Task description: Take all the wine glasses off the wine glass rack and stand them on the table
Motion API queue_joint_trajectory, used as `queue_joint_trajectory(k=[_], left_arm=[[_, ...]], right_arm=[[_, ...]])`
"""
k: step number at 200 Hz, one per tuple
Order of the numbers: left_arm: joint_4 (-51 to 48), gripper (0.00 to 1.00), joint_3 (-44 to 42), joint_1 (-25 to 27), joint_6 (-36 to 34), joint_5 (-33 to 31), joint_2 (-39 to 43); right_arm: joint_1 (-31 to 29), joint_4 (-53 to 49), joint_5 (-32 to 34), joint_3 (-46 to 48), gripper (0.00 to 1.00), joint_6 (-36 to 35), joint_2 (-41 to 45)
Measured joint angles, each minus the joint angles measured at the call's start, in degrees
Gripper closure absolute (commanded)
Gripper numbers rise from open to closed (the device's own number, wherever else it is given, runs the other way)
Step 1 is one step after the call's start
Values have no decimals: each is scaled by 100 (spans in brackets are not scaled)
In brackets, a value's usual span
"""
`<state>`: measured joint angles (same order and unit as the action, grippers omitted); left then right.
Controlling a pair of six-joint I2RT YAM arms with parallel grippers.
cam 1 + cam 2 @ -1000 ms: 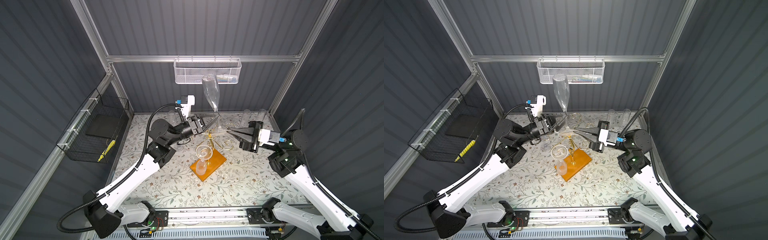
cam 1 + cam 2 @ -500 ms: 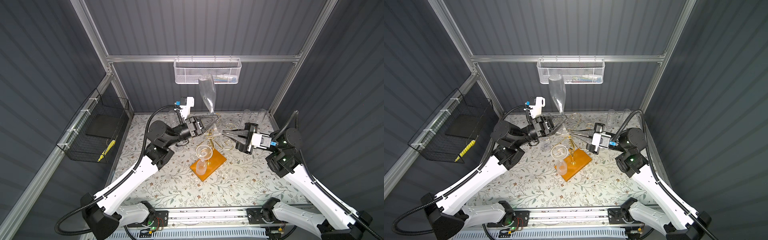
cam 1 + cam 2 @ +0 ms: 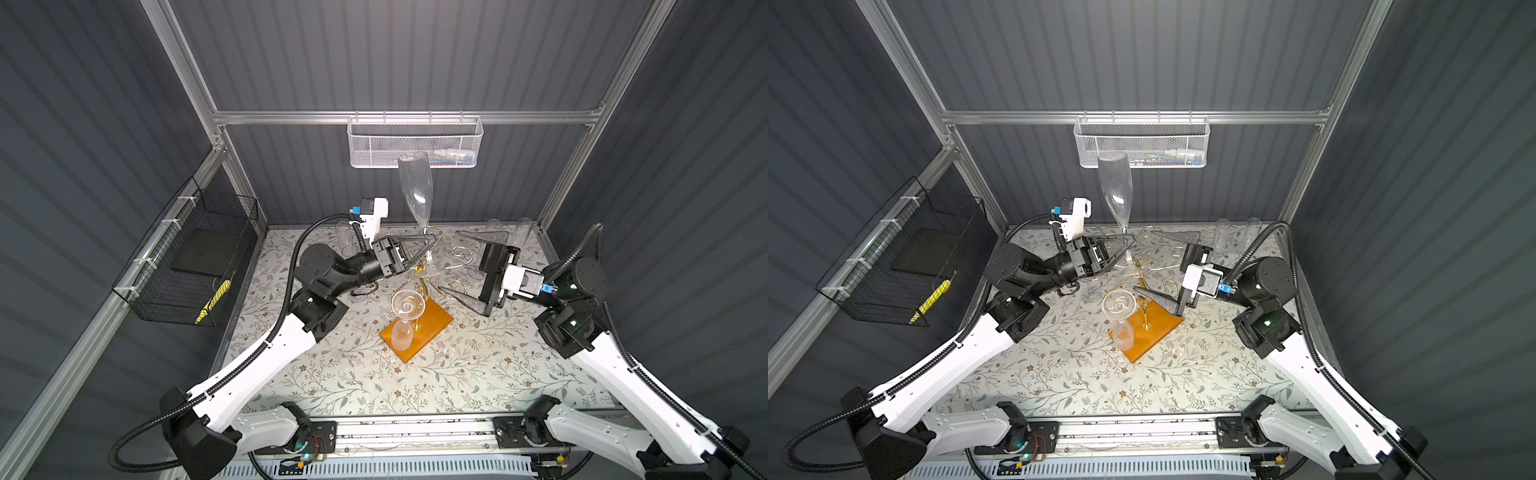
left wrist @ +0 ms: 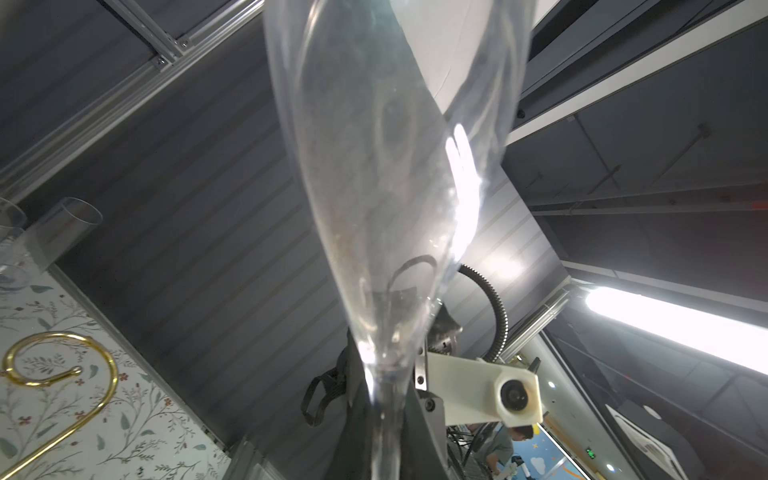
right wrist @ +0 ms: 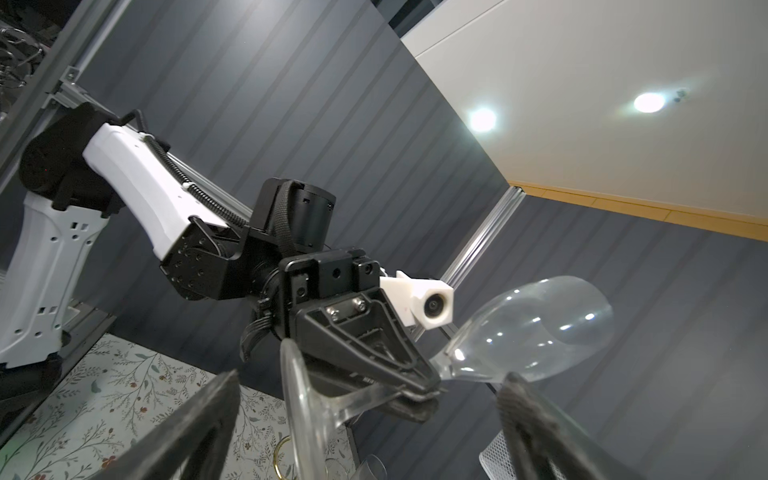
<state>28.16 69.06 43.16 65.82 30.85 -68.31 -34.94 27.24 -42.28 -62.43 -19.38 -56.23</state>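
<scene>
A tall clear wine glass (image 3: 415,195) (image 3: 1116,191) stands upright over the wine glass rack, a gold wire stand on an orange-brown base (image 3: 432,328) (image 3: 1156,328). My left gripper (image 3: 430,249) (image 3: 1129,247) is shut on its stem, just under the bowl (image 4: 390,166). In the right wrist view the bowl (image 5: 536,328) and round foot (image 5: 299,399) flank those closed jaws. My right gripper (image 3: 451,265) (image 3: 1156,266) is open wide, just right of the stem, its fingers (image 5: 199,424) apart from the glass. A second wine glass (image 3: 405,320) hangs bowl-down on the rack.
A white mesh basket (image 3: 415,141) hangs on the back rail above the raised glass. A black wire basket (image 3: 195,257) is fixed to the left wall. Clear glasses stand at the back right (image 3: 519,232) and back left (image 3: 345,241) of the floral table.
My left gripper closed on the glass stem. My right gripper, which was shut on the stem, opened wide. The glass stayed bowl-up.
</scene>
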Motion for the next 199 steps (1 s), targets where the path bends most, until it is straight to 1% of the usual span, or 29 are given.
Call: queue_joint_trajectory(k=[24,49,64,82,111,140,158,199], left_arm=[[-817,100,247,0,-809,-203,232],[-1878,100,754,0,-1932,-610,505],[-2459,100,973,0,-2688,-966,717],[-3069,100,1215,0,-3563,-1357,901],[-3818,100,1467,0,-4793,-1836,964],[-4404,100,1534,0,-5735,-2059,866],[-4629,100,1534,0,-6133,-2103,809],[-4878,100,1534,0,-6763,-2096,776]], right_arm=[[-4,-92,662,-369,1,960,-81],[-22,-846,1250,-1567,1,1961,-479],[-57,-1121,1469,-2124,1,2422,-662],[-149,-1204,1582,-2328,1,2789,-741],[-345,-1360,1606,-2612,1,3130,-1047],[-616,-1657,1585,-2863,1,3241,-1458],[-774,-1779,1561,-2983,1,3272,-1659],[-901,-1956,1513,-3340,6,3462,-2009]])
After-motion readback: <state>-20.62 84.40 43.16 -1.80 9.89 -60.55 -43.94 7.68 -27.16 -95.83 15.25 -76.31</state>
